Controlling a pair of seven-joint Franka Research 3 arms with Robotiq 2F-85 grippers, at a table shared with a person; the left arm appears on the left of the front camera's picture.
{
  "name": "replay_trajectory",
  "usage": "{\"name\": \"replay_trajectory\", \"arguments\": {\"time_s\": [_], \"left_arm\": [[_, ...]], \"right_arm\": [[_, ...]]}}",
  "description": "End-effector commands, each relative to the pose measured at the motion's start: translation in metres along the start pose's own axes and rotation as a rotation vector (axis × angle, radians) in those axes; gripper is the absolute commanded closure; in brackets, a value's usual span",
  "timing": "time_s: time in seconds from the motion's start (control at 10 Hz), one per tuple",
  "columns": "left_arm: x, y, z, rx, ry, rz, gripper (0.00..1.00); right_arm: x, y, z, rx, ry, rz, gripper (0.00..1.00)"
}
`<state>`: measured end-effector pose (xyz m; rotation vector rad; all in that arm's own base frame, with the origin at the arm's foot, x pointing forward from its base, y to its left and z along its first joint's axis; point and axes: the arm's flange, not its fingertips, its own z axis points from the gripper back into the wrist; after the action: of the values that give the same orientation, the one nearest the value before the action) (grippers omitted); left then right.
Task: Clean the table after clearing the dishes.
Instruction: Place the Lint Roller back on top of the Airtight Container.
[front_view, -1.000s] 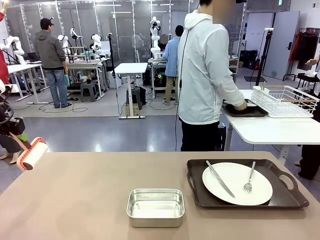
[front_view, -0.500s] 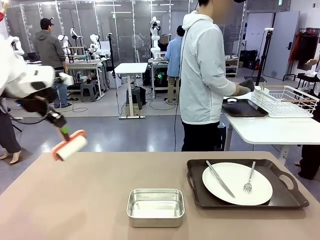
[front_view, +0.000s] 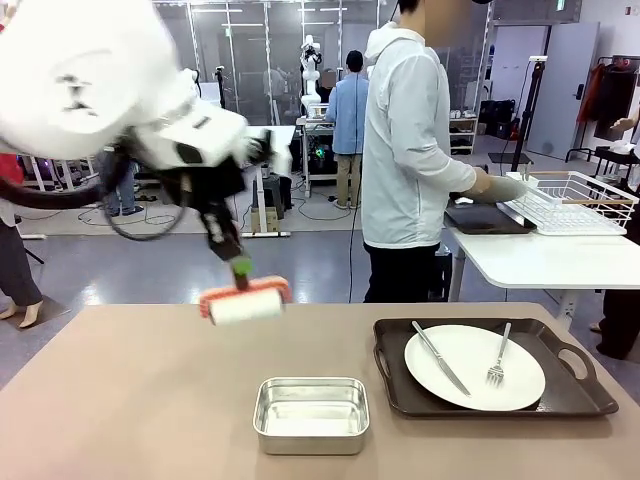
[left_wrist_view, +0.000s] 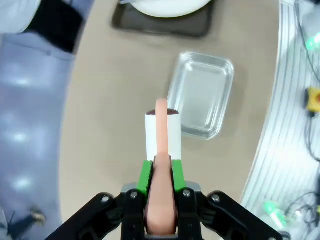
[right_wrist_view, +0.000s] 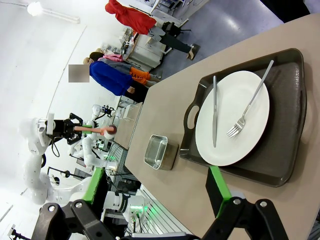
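Left arm: enters from the picture's left in the front view, bulky white forearm high, wrist angled down and toward the middle. Left hand (front_view: 226, 243): closed tight on the orange handle of a lint roller (front_view: 245, 303), green pads pressed against both sides of the handle in the left wrist view. Roller head: held level and crosswise near the far edge of the worktop (front_view: 140, 400), apparently clear of the surface; contact not confirmed.

Right hand (right_wrist_view: 156, 172): fingers spread wide apart, nothing between them, high above the level of the worktop, pointing toward the tray (right_wrist_view: 287, 165).

Task items: tan worktop bearing one dark tray at the right, with a white plate (front_view: 474, 367) on it. Knife (front_view: 440, 357) lying diagonally on the plate's left half, fork (front_view: 499, 355) on its right half, the two apart. Steel pan (front_view: 311, 413) standing just left of the tray, nearer the robot's side, separate from it and from the roller.

Person (front_view: 410, 150): standing at the far side, turned toward a white table (front_view: 540, 265), gloved hand (front_view: 497, 188) above a second dark tray (front_view: 487, 218) beside a white wire rack (front_view: 575, 200).
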<state>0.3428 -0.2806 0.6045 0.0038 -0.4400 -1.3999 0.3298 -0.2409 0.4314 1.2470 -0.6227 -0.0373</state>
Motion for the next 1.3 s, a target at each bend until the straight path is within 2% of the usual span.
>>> {"name": "replay_trajectory", "arguments": {"time_s": [0.0, 0.1, 0.3, 0.7, 1.0, 1.2], "left_arm": [[0.034, 0.0, -0.03, -0.044, 0.047, -0.188, 0.79], [0.052, -0.007, -0.052, -0.058, 0.068, -0.234, 0.79], [0.074, -0.002, -0.085, -0.112, 0.063, -0.211, 0.79], [0.071, 0.008, -0.132, -0.172, 0.112, -0.125, 0.79], [0.064, 0.022, -0.157, -0.247, 0.042, -0.107, 0.79], [0.059, 0.031, -0.179, -0.268, 0.045, -0.079, 0.79]], "right_arm": [[-0.002, 0.003, 0.001, 0.005, -0.004, 0.006, 0.0], [-0.002, 0.003, 0.001, 0.005, -0.004, 0.006, 0.0], [-0.002, 0.003, 0.001, 0.005, -0.004, 0.006, 0.0], [-0.002, 0.003, 0.001, 0.005, -0.004, 0.006, 0.0], [-0.002, 0.003, 0.001, 0.005, -0.004, 0.006, 0.0], [-0.002, 0.003, 0.001, 0.005, -0.004, 0.006, 0.0]]}}
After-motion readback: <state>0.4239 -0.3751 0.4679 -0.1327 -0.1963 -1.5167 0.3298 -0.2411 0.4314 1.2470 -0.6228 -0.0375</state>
